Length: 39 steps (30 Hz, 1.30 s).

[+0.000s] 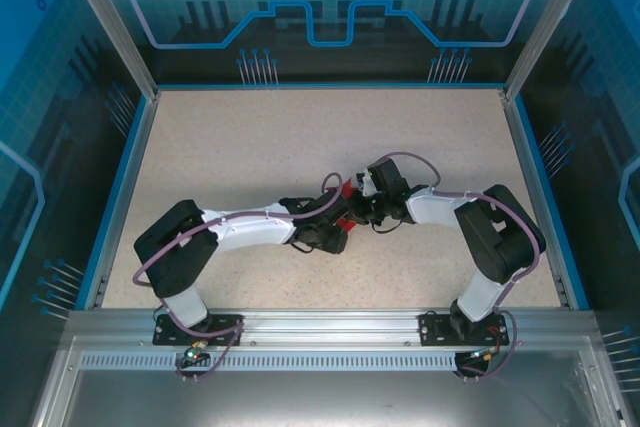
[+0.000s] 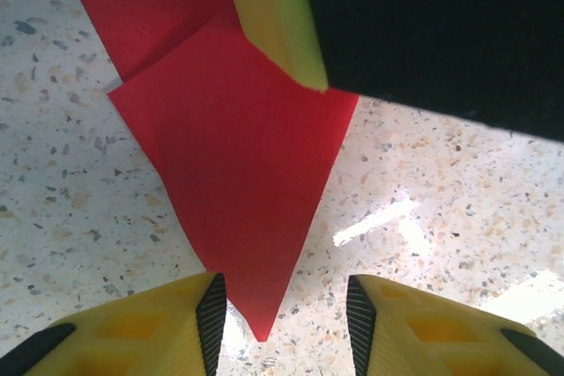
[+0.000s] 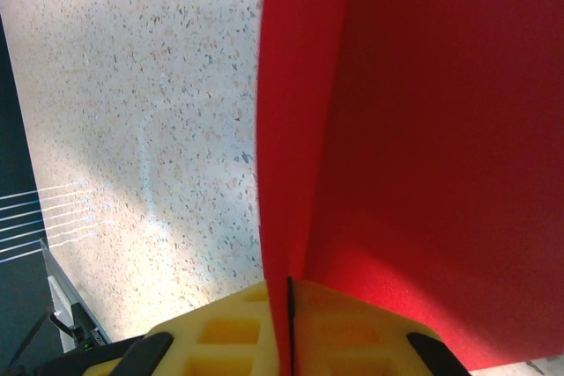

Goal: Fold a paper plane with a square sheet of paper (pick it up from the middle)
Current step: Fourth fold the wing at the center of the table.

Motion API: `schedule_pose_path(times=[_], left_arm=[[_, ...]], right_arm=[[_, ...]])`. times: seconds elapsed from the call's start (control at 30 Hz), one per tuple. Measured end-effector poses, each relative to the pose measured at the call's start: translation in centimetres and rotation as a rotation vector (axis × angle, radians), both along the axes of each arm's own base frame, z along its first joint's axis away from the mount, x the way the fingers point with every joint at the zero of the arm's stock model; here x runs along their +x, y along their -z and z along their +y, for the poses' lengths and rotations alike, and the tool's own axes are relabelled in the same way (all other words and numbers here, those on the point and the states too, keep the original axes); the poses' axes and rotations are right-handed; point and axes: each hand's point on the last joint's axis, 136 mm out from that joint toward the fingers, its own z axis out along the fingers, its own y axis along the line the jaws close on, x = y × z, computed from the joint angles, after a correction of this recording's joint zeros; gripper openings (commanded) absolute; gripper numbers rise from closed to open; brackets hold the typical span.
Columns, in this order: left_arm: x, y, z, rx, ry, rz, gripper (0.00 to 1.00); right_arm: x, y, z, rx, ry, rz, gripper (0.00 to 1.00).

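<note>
Our right hand (image 3: 289,292) has its yellow fingers pressed together on a fold of the red sheet of paper (image 3: 423,129). Our left hand (image 2: 286,310) stands open, fingers apart on either side of the sheet's pointed tip, not touching it. The sheet sits mid-way across the bench (image 1: 250,147), between both arms.

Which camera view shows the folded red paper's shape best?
The left wrist view: the red paper shows its fold edges and pointed tip. The right wrist view gives a close red surface pinched in the right gripper; the top view, a small, partly hidden red patch.
</note>
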Motion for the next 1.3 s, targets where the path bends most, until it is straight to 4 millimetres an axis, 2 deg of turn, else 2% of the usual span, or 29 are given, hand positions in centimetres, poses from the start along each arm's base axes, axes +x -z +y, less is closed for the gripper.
schedule_pose_path(times=[0.33, 0.77, 1.07, 1.3], left_arm=[[0.8, 0.8, 0.5, 0.056, -0.068, -0.064, 0.34], [1.0, 0.9, 0.6, 0.081, -0.094, -0.096, 0.19], [1.4, 0.8, 1.2, 0.107, -0.114, -0.129, 0.14], [1.4, 0.9, 1.6, 0.106, -0.11, -0.146, 0.19]], right_arm=[[-0.1, -0.1, 0.1, 0.011, 0.001, 0.011, 0.1], [-0.1, -0.1, 0.1, 0.013, 0.0, 0.013, 0.11], [-0.1, -0.1, 0.1, 0.013, 0.0, 0.014, 0.09], [-0.2, -0.2, 0.2, 0.021, 0.011, 0.029, 0.06]])
